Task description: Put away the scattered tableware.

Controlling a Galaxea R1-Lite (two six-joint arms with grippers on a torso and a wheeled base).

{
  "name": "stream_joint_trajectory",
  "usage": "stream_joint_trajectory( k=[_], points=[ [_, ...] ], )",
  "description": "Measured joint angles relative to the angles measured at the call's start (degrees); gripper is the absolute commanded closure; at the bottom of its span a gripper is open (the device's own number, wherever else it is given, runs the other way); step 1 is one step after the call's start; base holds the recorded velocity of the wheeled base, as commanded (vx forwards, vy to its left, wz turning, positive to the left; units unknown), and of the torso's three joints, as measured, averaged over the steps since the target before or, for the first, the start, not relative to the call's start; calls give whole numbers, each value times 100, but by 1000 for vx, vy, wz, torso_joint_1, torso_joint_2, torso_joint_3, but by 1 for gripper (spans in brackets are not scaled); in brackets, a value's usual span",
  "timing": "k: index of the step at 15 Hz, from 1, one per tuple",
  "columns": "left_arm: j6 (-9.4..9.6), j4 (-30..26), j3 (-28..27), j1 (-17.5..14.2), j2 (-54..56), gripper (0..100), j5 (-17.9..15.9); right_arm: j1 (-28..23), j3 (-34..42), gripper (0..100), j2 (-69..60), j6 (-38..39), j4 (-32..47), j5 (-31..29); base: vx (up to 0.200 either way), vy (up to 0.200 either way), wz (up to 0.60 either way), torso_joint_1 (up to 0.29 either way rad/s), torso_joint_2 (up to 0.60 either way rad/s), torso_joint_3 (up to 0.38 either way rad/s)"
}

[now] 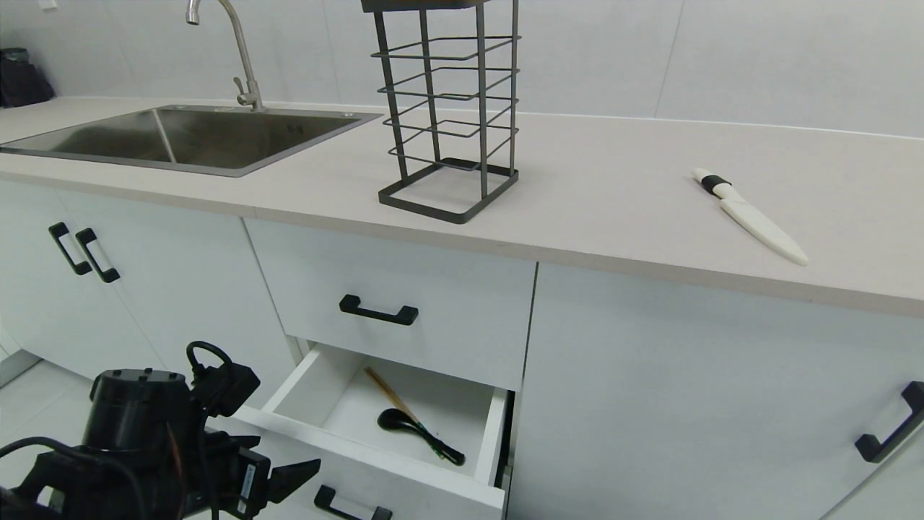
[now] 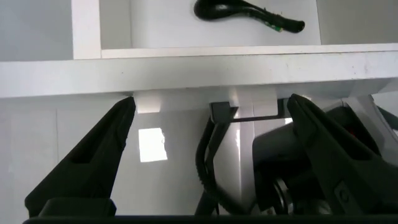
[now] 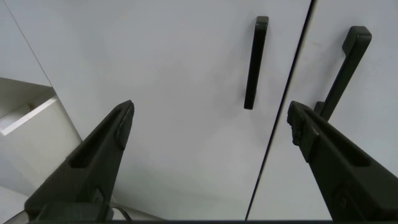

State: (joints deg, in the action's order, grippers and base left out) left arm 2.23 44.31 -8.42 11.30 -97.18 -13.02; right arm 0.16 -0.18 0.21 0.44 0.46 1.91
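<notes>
A white knife [image 1: 751, 217] with a black band on its handle lies on the counter at the right. Below the counter, the lower drawer [image 1: 375, 473] stands pulled out. A black spoon [image 1: 395, 419] and wooden chopsticks [image 1: 390, 391] lie inside it. My left gripper [image 1: 289, 471] is low at the left, open, just in front of the drawer's front panel. In the left wrist view the left gripper [image 2: 211, 102] faces the drawer's black handle [image 2: 245, 115], with the spoon [image 2: 217, 9] beyond the panel. My right gripper [image 3: 210, 109] is open and holds nothing, facing white cabinet doors.
A tall black wire rack [image 1: 451, 108] stands mid-counter. A steel sink [image 1: 188, 137] with a faucet [image 1: 242, 50] is at the back left. The upper drawer [image 1: 379, 312] is closed. Black cabinet door handles [image 3: 255, 62] hang before the right gripper.
</notes>
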Motion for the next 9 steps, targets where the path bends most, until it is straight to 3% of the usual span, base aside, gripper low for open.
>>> stream_joint_trajectory(
  k=[4, 9],
  points=[
    [-49, 1464, 96, 157, -833, 0, 0, 0, 0, 0, 0, 0, 0, 0, 0, 0, 0, 0, 0, 0],
    [-71, 1530, 11, 325, -1174, 0, 0, 0, 0, 0, 0, 0, 2, -2, 0, 0, 0, 0, 0, 0]
  ],
)
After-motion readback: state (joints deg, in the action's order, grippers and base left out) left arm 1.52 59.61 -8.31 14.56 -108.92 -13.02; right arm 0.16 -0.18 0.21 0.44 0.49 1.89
